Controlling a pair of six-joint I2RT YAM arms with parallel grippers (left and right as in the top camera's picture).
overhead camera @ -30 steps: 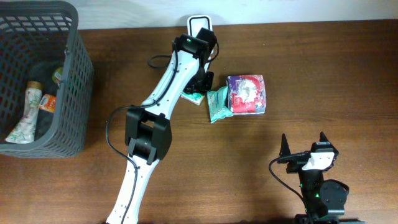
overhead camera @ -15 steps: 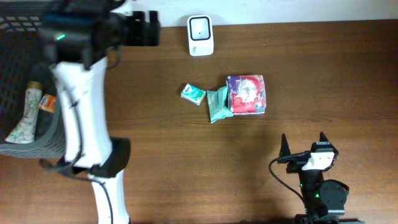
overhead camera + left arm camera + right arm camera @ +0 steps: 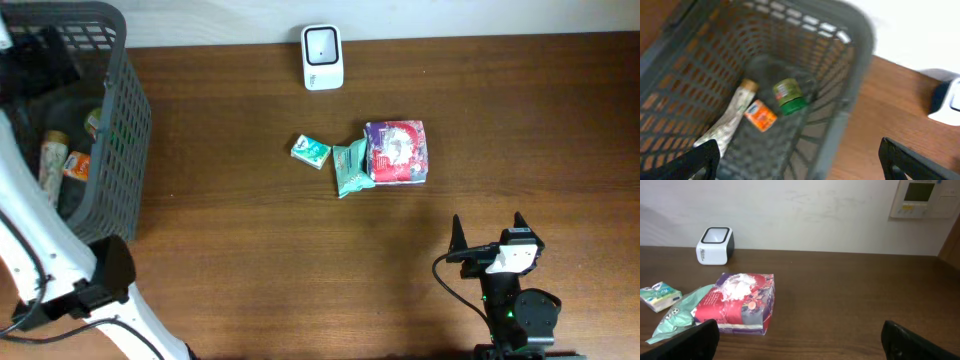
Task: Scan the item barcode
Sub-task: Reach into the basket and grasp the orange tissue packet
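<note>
Three items lie mid-table: a small green-and-white pack, a teal pouch and a red-and-purple pack. No barcode shows on any of them. The white scanner stands at the far edge. My left arm reaches along the left side. Its gripper hangs open and empty over the grey basket. My right gripper rests open near the front right, with nothing between its fingers. It faces the red-and-purple pack and the scanner.
The basket at the far left holds a green-lidded jar, an orange packet and a pale tube. A wall runs behind the table, with a control panel on it.
My left gripper has opened. The arm swung left to over the basket. The right arm has not moved.
</note>
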